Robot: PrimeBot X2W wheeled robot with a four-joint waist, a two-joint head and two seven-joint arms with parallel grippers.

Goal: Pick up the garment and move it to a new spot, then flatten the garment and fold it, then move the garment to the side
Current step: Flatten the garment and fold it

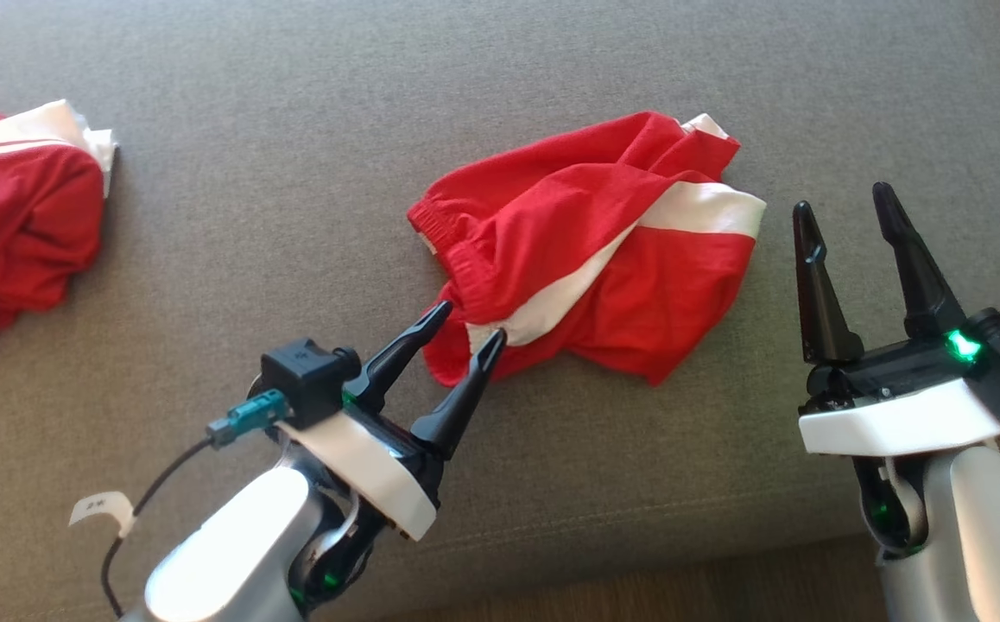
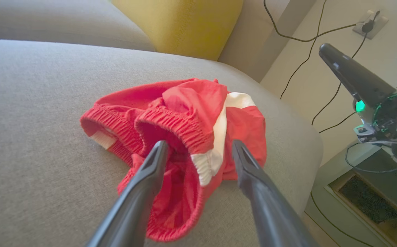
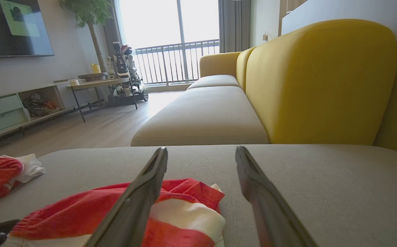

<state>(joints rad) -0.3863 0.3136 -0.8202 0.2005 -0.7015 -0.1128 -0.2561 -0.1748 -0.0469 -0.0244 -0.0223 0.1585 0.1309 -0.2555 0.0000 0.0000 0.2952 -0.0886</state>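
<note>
At the centre of the head view, the red shorts point(image 1: 604, 250) lie crumpled on the grey sofa seat point(image 1: 293, 130). The left gripper point(image 1: 472, 318) hovers at their lower-left edge, jaws open either side of the elastic waistband point(image 2: 181, 128). The right gripper point(image 1: 842, 197) stands just right of them, jaws open too. The cloth looks thin, limp and probably light and slippery, so the thick gathered waistband seems the firmest hold.
</note>
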